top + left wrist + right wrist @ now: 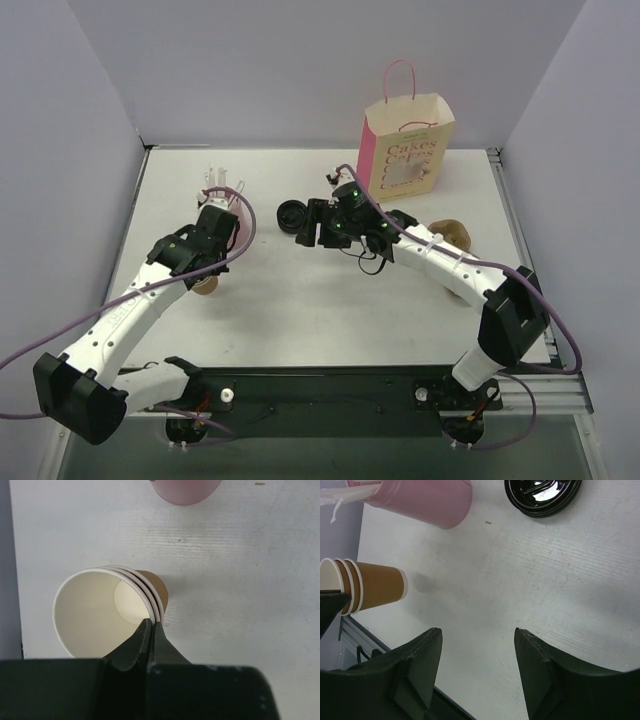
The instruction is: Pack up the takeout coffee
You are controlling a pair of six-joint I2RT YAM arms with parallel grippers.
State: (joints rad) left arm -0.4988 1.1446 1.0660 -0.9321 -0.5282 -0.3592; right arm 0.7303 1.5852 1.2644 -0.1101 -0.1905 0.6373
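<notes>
Left claw (151,624): fully closed, its tips pinching the rim of the stack of lidless paper cups (102,615), one finger inside the mouth and one outside.
Stack of lidless paper cups: three nested and held sideways, white inside facing the left wrist camera. It is held above the table at about 9 o'clock.
Right claw (476,632): about half open and holding nothing, with bare table between the two fingers. In the overhead view it hangs near the table's centre.
Black lids (542,495): lying flat at 12 o'clock from the right claw, apart from it.
Cup carrier (452,233): a brown moulded cardboard tray showing just behind the right forearm, toward 3 o'clock on the table. Neither claw touches it.
Pink cup of straws (222,185): upright at 10 o'clock, beyond the left wrist.
Paper bag (405,150): upright at 1 o'clock, handle up, at 11 o'clock from the cup carrier.
</notes>
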